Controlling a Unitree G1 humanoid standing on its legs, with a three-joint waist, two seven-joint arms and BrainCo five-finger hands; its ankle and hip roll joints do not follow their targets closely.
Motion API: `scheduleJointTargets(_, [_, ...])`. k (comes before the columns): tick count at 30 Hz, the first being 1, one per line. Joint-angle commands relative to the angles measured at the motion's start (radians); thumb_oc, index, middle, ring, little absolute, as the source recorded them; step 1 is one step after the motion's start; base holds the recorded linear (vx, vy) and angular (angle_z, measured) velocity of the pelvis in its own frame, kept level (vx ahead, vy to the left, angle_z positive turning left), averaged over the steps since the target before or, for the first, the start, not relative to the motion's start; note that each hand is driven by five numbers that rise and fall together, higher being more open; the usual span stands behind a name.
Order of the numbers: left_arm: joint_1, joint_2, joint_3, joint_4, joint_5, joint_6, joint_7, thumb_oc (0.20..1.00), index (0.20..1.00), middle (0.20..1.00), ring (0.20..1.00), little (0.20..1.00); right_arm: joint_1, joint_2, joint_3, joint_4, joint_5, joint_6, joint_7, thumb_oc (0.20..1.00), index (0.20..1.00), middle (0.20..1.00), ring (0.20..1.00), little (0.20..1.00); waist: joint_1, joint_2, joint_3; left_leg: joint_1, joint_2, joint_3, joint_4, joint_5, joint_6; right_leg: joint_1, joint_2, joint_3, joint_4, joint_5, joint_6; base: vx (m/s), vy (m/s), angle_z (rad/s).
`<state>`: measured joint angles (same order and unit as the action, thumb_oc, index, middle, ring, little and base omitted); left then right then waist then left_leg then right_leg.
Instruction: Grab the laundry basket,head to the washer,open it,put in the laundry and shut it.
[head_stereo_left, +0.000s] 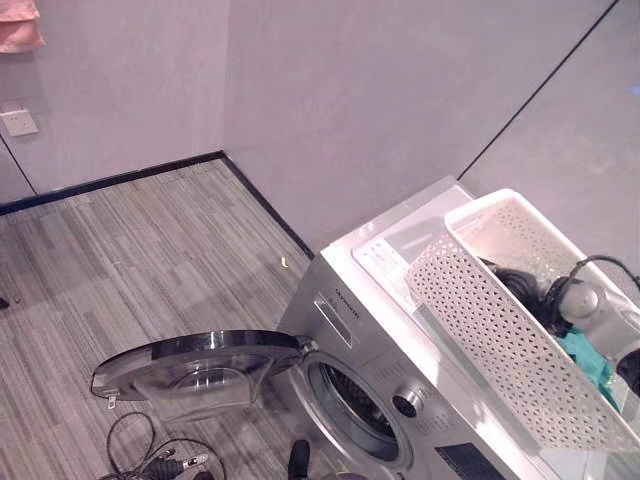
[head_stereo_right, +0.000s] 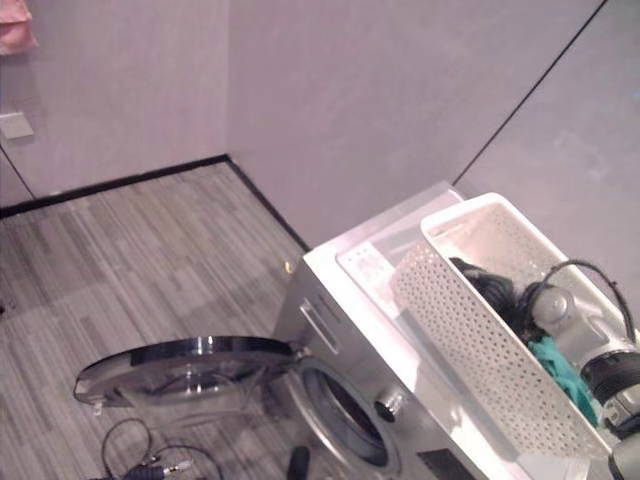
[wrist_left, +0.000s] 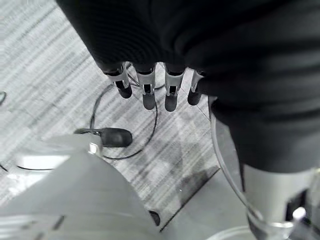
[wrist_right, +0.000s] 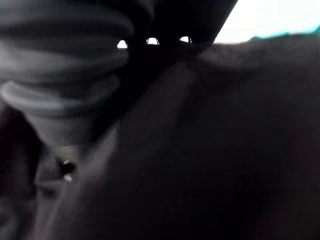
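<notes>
Washer (head_stereo_left: 400, 330) (door open) w/ basket (head_stereo_left: 500, 320), striped floor (head_stereo_left: 150, 250).

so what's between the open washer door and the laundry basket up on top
The washer's front panel with its drum opening and round knob, then the lid's front edge. The left eye view shows it, from door to white laundry basket.

Basket (head_stereo_left: 500, 330) sits on top of the washer (head_stereo_left: 380, 390), clothes (head_stereo_right: 490, 285) in it; washer's door (head_stereo_left: 200, 370) hangs open to the left.
</notes>
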<state>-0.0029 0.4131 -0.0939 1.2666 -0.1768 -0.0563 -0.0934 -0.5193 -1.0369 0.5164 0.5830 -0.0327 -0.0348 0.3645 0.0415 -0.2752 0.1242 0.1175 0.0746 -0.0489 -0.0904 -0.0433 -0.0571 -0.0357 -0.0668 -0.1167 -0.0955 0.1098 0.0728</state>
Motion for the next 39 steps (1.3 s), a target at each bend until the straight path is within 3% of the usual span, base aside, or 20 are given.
scheduleJointTargets(1, [-0.057, -0.009, -0.015, 0.021, 0.024, -0.016, 0.003, 1.000, 1.000, 1.000, 1.000, 1.000, 0.007, 0.027, 0.118, 0.035, -0.071, 0.020, 0.027, 0.200, 0.200, 0.200, 0.200, 0.200, 0.038, 0.019, 0.053, 0.010, 0.004, 0.063, 0.028, -0.106, 0.044, -0.015, -0.029, -0.032, 0.012, -0.026, 0.065, 0.01, -0.027, 0.06])
scheduleJointTargets(8, [-0.053, -0.012, -0.009, 0.031, 0.036, -0.012, 0.010, 1.000, 1.000, 1.000, 1.000, 1.000, 0.057, 0.031, 0.044, 0.027, -0.091, 0.022, -0.009, 0.200, 0.200, 0.200, 0.200, 0.200, 0.031, 0.017, 0.045, 0.008, 0.002, 0.052, 0.018, -0.103, 0.047, -0.013, -0.030, -0.037, 0.009, -0.027, 0.065, 0.00, -0.007, 0.10])
scheduleJointTargets(14, [-0.050, -0.024, -0.006, 0.031, 0.040, -0.012, 0.018, 1.000, 1.000, 1.000, 1.000, 1.000, 0.067, 0.032, -0.103, -0.006, -0.033, 0.027, -0.101, 0.200, 0.200, 0.200, 0.200, 0.200, 0.018, 0.017, 0.023, 0.021, -0.001, 0.061, 0.015, -0.109, 0.052, -0.007, -0.029, -0.031, 0.010, -0.026, 0.067, 0.00, 0.000, 0.00])
scheduleJointTargets(15, [-0.050, -0.027, 0.000, 0.032, 0.037, -0.011, 0.022, 1.000, 1.000, 1.000, 1.000, 1.000, 0.077, 0.027, -0.190, -0.048, 0.008, 0.027, -0.150, 0.200, 0.200, 0.200, 0.200, 0.200, 0.009, 0.018, 0.014, 0.026, -0.002, 0.064, 0.015, -0.112, 0.054, -0.006, -0.028, -0.026, 0.010, -0.026, 0.067, 0.00, 0.010, -0.04])
scheduleJointTargets(17, [-0.052, -0.030, 0.001, 0.035, 0.037, -0.011, 0.023, 1.000, 1.000, 1.000, 1.000, 1.000, 0.082, 0.031, -0.224, -0.066, 0.033, 0.022, -0.174, 0.200, 0.200, 0.200, 0.200, 0.200, 0.006, 0.019, 0.008, 0.029, -0.002, 0.067, 0.015, -0.114, 0.054, -0.005, -0.028, -0.023, 0.010, -0.026, 0.066, 0.01, 0.021, -0.04])
scheduleJointTargets(19, [-0.050, -0.038, 0.008, 0.039, 0.041, -0.013, 0.029, 1.000, 1.000, 1.000, 1.000, 1.000, 0.106, 0.030, -0.332, -0.142, 0.095, 0.012, -0.227, 0.200, 0.200, 0.200, 0.200, 0.200, -0.004, 0.021, -0.007, 0.037, -0.002, 0.074, 0.015, -0.118, 0.057, -0.001, -0.027, -0.018, 0.012, -0.026, 0.066, 0.01, 0.020, -0.04])
scheduleJointTargets(20, [-0.050, -0.037, 0.007, 0.039, 0.041, -0.013, 0.029, 1.000, 1.000, 1.000, 1.000, 1.000, 0.111, 0.030, -0.337, -0.145, 0.095, 0.014, -0.227, 0.200, 0.200, 0.200, 0.200, 0.200, -0.002, 0.020, -0.006, 0.037, -0.002, 0.074, 0.014, -0.119, 0.057, -0.001, -0.027, -0.018, 0.012, -0.026, 0.066, 0.00, 0.011, -0.03])
scheduleJointTargets(29, [-0.038, -0.056, 0.040, 0.062, 0.074, -0.002, 0.052, 1.000, 1.000, 1.000, 1.000, 1.000, 0.299, 0.070, -0.744, -0.453, 0.162, -0.033, -0.427, 0.200, 0.200, 0.200, 0.200, 0.200, -0.024, 0.045, -0.056, 0.057, -0.007, 0.070, 0.013, -0.135, 0.067, 0.017, -0.027, -0.014, 0.023, -0.036, 0.065, 0.00, 0.009, -0.01])
scheduleJointTargets(39, [-0.023, -0.089, 0.031, 0.057, 0.095, 0.014, 0.092, 1.000, 1.000, 1.000, 1.000, 1.000, 0.254, 0.109, -0.879, -0.661, 0.064, -0.047, -0.627, 0.200, 0.200, 0.200, 0.200, 0.200, -0.019, 0.083, -0.085, 0.060, -0.020, 0.067, 0.025, -0.146, 0.080, 0.022, -0.032, -0.010, 0.033, -0.043, 0.064, 0.00, 0.030, -0.03])
